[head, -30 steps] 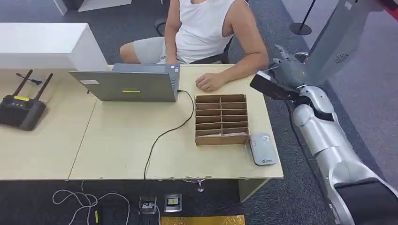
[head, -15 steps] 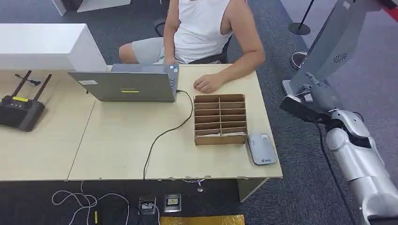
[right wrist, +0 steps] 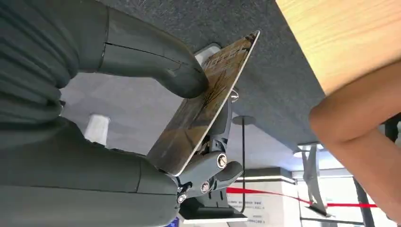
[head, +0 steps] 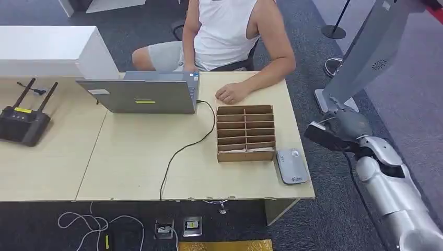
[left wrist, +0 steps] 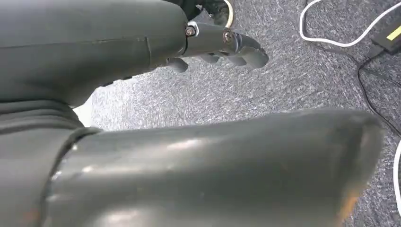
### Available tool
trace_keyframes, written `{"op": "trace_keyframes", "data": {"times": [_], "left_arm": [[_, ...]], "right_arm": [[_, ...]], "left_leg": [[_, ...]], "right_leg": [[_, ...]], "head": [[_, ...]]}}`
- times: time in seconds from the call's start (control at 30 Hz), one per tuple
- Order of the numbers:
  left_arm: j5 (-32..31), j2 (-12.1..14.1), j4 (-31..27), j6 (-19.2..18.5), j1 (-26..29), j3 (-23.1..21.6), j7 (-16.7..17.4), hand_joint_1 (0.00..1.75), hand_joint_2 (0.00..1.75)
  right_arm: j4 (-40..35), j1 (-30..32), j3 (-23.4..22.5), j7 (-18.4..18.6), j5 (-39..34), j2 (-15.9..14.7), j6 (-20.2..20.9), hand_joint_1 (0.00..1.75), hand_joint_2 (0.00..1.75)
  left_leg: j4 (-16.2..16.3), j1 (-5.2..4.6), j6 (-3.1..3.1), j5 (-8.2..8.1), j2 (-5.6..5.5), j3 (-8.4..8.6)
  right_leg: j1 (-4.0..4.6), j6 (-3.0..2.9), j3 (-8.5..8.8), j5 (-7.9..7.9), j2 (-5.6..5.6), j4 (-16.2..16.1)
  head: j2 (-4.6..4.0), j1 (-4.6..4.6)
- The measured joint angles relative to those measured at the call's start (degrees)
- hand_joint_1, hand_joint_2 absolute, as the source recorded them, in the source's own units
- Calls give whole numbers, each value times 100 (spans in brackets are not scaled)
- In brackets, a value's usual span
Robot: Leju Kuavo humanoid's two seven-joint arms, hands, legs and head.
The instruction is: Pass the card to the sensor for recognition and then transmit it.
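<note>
My right hand (head: 342, 128) hangs off the table's right edge over the carpet, level with the cardboard box. It pinches a dark card (head: 323, 136). In the right wrist view the thumb presses the brownish card (right wrist: 204, 106) flat against the fingers behind it. The grey card sensor (head: 291, 165) lies on the table's near right corner, to the left of the hand and apart from it. My left hand (left wrist: 220, 43) hangs over the carpet floor with its fingers loosely stretched, holding nothing.
A cardboard box with slots (head: 245, 133) stands beside the sensor. A person sits at the far side, one hand (head: 229, 93) resting on the table by a laptop (head: 140, 94). A black router (head: 23, 121) sits at the left. A grey stand (head: 360, 49) rises at the right.
My right hand has moved with the card from above the table's far right corner outward and down toward the near side, beside the table edge.
</note>
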Motion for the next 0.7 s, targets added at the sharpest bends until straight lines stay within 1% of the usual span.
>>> {"op": "trace_keyframes", "data": {"times": [0.27,0.47,0.7], "left_arm": [[-22,-4,0,-4,-7,0,0,0,0],[-50,-7,0,-11,-11,0,0,0,0],[-57,-7,0,2,-14,0,0,0,0]], "right_arm": [[-61,200,79,-22,293,90,286,175,175],[4,409,83,-55,350,131,153,175,175],[76,546,79,-70,350,131,157,175,175]], "left_leg": [[0,1,0,0,-1,0],[0,0,0,0,-1,-1],[0,0,0,0,-1,0]], "right_leg": [[1,0,0,0,-2,0],[0,0,-1,0,0,0],[0,0,-1,0,-1,-1]], "head": [[0,2],[0,2],[0,0]]}}
